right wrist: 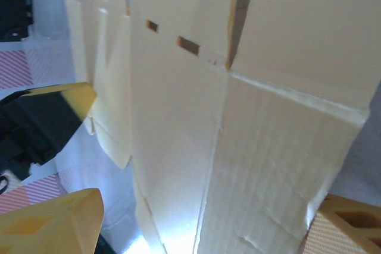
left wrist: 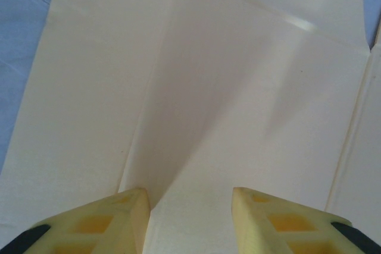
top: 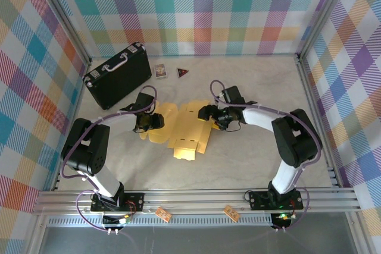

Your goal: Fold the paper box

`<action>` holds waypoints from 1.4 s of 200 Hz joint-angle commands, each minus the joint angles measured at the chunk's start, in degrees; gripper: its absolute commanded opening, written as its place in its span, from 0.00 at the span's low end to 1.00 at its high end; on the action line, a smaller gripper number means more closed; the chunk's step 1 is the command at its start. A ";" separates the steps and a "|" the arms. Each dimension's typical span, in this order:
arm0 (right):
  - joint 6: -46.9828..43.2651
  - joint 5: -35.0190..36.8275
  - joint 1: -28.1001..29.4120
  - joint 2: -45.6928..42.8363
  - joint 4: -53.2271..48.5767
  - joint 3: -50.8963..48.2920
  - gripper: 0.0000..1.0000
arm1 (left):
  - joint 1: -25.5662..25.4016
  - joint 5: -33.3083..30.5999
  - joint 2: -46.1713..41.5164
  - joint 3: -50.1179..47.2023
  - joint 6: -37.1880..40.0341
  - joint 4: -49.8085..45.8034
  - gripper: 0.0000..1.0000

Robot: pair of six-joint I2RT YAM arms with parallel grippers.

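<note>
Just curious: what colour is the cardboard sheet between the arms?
Mustard-yellow cardboard; top view shows it best.

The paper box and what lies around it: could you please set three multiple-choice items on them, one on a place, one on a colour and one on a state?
1. Where does the black case lie from the paper box?
A) farther back, to the left
B) on top of it
C) at the near right

2. What colour is the paper box?
A) blue
B) mustard yellow
C) white

3. How does the left end effector stand?
A) shut on the case handle
B) open over the box
C) shut on a pen

Key: 1 A, the top view puts the case toward the far left corner. 2 B, the sheet is yellow in the top view. 3 B, its fingers are apart, with bare cardboard beyond.
</note>
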 commanded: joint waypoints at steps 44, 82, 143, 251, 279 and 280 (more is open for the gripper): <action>2.05 -3.33 0.64 -5.26 1.70 -3.06 0.70 | -0.35 0.04 1.15 -0.95 0.55 -1.46 0.42; 0.96 -3.61 1.51 -3.96 1.55 -2.83 0.49 | -0.35 -0.03 0.78 -1.28 0.50 -1.19 0.42; 0.59 -4.49 1.87 -3.54 0.81 -1.49 0.11 | -0.34 -0.53 -1.08 -2.73 0.33 0.12 0.43; 3.10 2.82 1.85 -35.22 -22.76 5.81 0.00 | -8.55 -0.61 -40.98 1.10 3.68 -3.68 0.65; 14.94 8.72 1.87 -43.03 -23.35 5.67 0.00 | -16.39 -1.10 -44.29 5.65 9.47 -3.74 0.71; 15.46 8.92 1.87 -43.13 -23.36 5.72 0.00 | -16.63 -1.16 -44.30 5.83 9.70 -3.74 0.71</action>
